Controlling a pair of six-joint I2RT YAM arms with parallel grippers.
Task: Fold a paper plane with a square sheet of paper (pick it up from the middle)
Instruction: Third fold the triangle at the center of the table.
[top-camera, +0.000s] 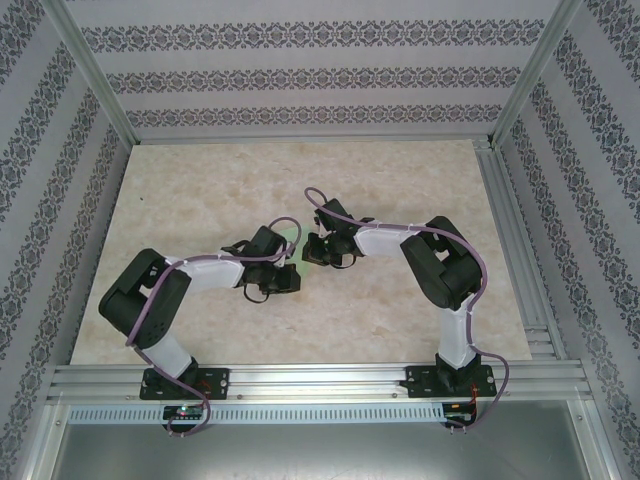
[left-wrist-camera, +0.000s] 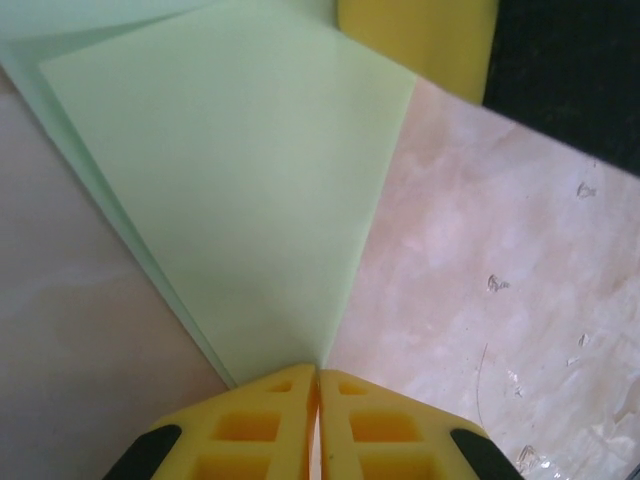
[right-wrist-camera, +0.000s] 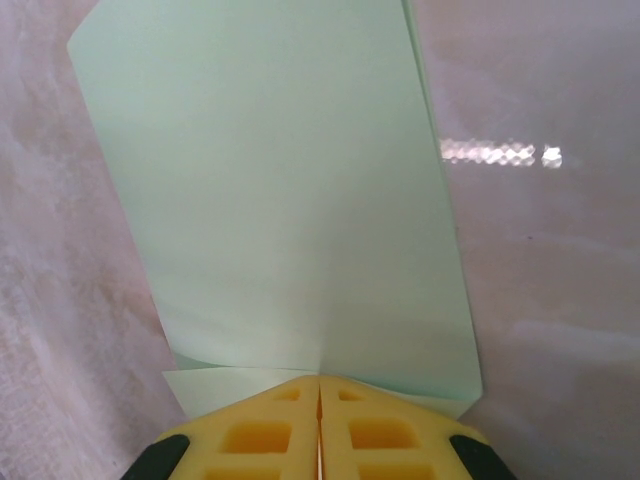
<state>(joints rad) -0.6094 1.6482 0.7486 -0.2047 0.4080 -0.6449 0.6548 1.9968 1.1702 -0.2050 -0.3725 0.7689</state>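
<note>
Yellow fingertips of my left gripper (left-wrist-camera: 318, 378) sit pressed together at the bottom of the left wrist view, pinching the narrow tip of the paper (left-wrist-camera: 240, 190). From there the pale green sheet fans out into a wide wedge, flat and unmarked, with the edges of lower layers peeking out along its left side. My right gripper (right-wrist-camera: 320, 382) is likewise clenched on the paper, gripping the middle of a straight edge. On that side I see a broad smooth panel with slanted sides, and a sliver of another layer shows beneath it at the lower left. From the overhead camera the two grippers meet over the middle of the table (top-camera: 200, 200), and I catch a small green corner between them.
</note>
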